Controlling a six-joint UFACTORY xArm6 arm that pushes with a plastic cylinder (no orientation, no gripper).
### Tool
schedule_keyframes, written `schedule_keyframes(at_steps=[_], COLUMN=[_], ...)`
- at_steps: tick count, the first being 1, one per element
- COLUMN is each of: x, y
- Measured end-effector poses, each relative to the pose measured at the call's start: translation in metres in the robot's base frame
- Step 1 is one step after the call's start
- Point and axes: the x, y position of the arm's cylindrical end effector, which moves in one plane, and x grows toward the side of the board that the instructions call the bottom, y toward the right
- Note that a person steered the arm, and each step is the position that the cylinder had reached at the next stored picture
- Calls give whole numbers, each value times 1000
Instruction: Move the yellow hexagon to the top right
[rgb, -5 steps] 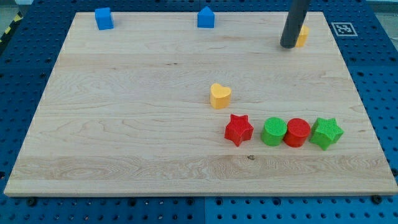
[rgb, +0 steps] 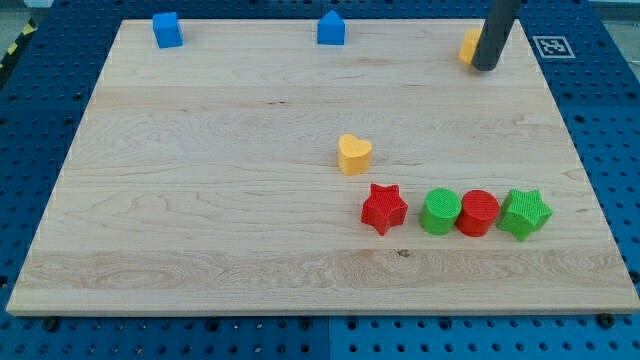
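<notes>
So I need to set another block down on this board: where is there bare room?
The whole left half, below the blue blocks and left of the yellow heart, is bare. Crowded: the bottom-right row from red star to green star, and the top right, where my tip meets the yellow hexagon.

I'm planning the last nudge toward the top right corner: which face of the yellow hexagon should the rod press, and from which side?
Press its left face, coming from the view's left. The yellow hexagon shows only as a sliver left of my tip, which stands on its right, the wrong side for pushing rightward.
</notes>
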Motion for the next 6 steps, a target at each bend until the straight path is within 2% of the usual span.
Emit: schedule_keyframes(at_steps=[6], x=[-29], y=[-42])
